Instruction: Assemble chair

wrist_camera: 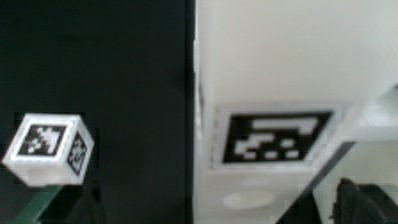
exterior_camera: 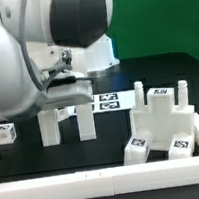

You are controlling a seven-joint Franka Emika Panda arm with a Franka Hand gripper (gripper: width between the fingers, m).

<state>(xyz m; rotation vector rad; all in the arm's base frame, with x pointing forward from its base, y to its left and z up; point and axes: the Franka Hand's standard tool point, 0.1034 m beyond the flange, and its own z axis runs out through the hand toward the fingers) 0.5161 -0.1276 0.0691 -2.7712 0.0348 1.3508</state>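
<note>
Chair blocks, tag close-up in wrist view

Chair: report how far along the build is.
Done: several pieces look joined into a cluster at the exterior view's right. In hand: nothing, since the fingers are spread apart, close to a tagged white piece. Left: two upright pieces and a small tagged block stand loose.

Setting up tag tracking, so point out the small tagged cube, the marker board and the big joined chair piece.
small tagged cube (exterior_camera: 3,132): exterior view, its tagged front face.
marker board (exterior_camera: 108,102): exterior view, a printed tag near its middle.
joined chair piece (exterior_camera: 161,118): exterior view, its white front body.
</note>
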